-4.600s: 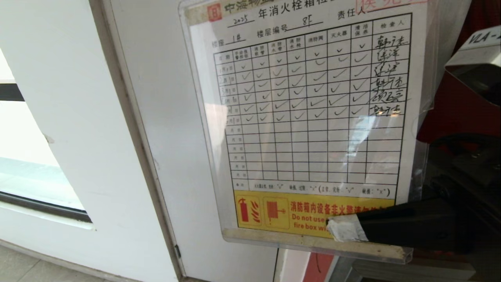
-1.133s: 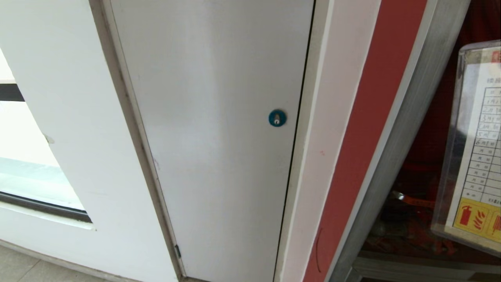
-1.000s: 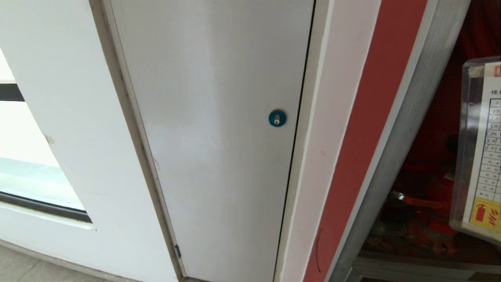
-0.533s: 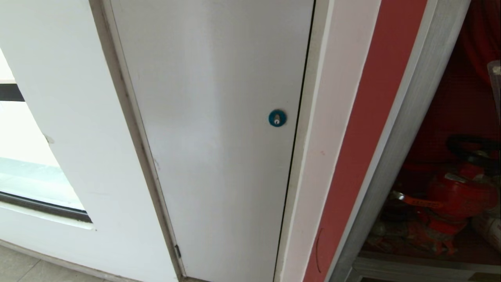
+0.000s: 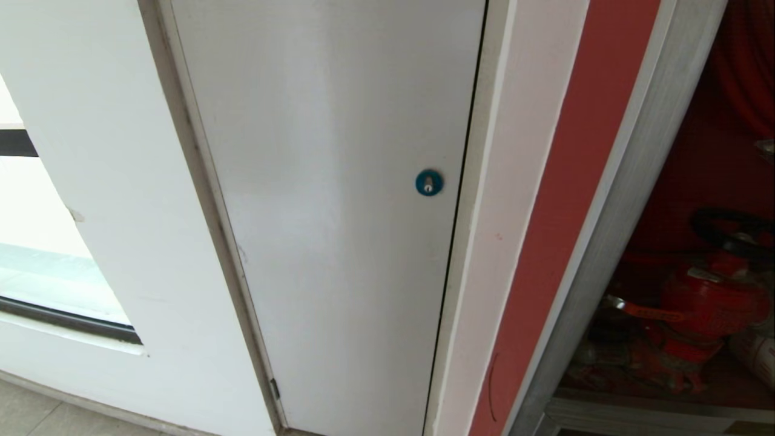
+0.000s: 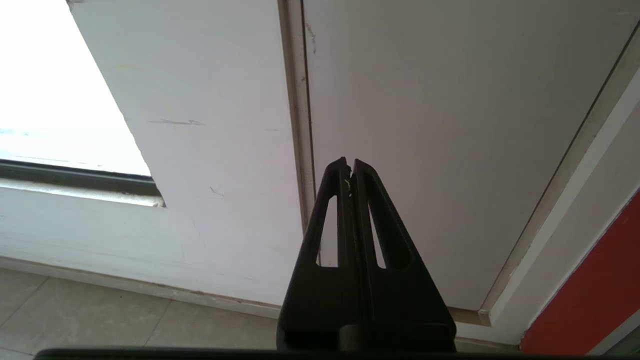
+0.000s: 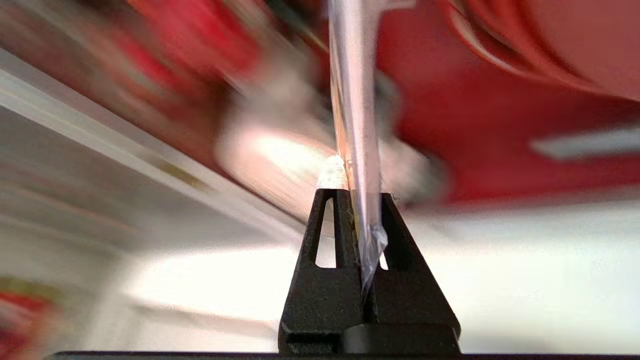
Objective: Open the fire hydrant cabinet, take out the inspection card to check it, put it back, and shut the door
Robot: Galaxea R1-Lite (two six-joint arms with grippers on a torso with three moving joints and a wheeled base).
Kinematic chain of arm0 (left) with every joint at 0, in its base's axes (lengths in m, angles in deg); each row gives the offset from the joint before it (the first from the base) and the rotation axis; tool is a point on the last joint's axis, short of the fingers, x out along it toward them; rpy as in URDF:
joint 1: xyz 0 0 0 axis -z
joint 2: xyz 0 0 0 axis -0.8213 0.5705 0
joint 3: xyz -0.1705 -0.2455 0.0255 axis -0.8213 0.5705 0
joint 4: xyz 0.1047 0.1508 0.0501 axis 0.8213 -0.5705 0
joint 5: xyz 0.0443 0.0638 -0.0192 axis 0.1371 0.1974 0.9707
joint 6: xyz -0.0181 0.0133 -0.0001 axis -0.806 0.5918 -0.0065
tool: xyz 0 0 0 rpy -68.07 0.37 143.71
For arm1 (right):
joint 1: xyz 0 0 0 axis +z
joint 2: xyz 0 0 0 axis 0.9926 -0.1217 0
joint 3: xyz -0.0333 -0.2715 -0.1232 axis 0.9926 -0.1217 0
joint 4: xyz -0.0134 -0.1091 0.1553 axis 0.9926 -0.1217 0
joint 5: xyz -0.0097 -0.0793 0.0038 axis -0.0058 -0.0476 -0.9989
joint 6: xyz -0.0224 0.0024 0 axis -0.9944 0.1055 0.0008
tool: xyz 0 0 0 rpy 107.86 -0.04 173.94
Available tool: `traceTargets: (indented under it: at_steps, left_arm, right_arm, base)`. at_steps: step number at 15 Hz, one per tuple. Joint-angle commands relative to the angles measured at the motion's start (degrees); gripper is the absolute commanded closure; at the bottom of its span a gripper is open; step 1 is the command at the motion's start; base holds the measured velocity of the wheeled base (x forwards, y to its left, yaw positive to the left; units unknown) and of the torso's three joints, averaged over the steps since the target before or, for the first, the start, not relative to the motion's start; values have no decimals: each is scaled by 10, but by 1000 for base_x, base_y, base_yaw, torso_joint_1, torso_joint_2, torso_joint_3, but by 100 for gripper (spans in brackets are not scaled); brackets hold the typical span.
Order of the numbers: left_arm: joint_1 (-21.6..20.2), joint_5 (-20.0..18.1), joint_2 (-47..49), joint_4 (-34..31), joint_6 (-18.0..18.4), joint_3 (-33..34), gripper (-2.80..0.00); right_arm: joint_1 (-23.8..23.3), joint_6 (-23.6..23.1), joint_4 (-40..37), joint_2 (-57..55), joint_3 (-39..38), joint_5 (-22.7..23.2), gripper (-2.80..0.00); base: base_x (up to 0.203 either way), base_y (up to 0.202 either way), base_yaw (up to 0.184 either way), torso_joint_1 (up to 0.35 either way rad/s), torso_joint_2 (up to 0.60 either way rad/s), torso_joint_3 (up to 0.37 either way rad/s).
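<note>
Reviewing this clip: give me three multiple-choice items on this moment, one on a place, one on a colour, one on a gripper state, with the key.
1. Where is the inspection card?
A. pinched edge-on in the right gripper
B. lying on the floor
C. taped to the grey-white door

2. What colour is the round lock on that door?
A. red
B. blue
C. yellow

3. How is the left gripper?
A. wide open
B. shut on a key
C. shut, holding nothing

Key: A, card sits between the right fingers; B, blue disc; C, tips meet with nothing between.
</note>
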Motion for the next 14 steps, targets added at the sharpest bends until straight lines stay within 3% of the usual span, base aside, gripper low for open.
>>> traceTargets:
  at_steps: [1,4,7,9,11,12,14]
  left_arm:
    - [0,0,1,0,0,4,0]
    - [0,0,1,0,0,4,0]
    - [0,0,1,0,0,4,0]
    - [0,0,1,0,0,4,0]
    - [0,0,1,0,0,4,0]
    - [0,0,1,0,0,4,0]
    - [0,0,1,0,0,4,0]
  right_arm:
    - [-65,-89,-1,-32,22,-8,0]
    - [-144,-168,11,-70,37,-8,0]
    - [-190,-268,83,-125,43,8,0]
    - [-254,-352,139,-146,43,79,0]
    - [-335,-417,197,-173,42,203,0]
    - [-369,-443,220,-192,41,261,0]
    - [-403,-461,236,-224,37,316,0]
  base:
    - [0,0,0,0,0,0]
    - [0,0,0,0,0,0]
    - [0,0,0,0,0,0]
    - [0,0,0,0,0,0]
    - [0,0,0,0,0,0]
    - [0,0,0,0,0,0]
    - [0,0,0,0,0,0]
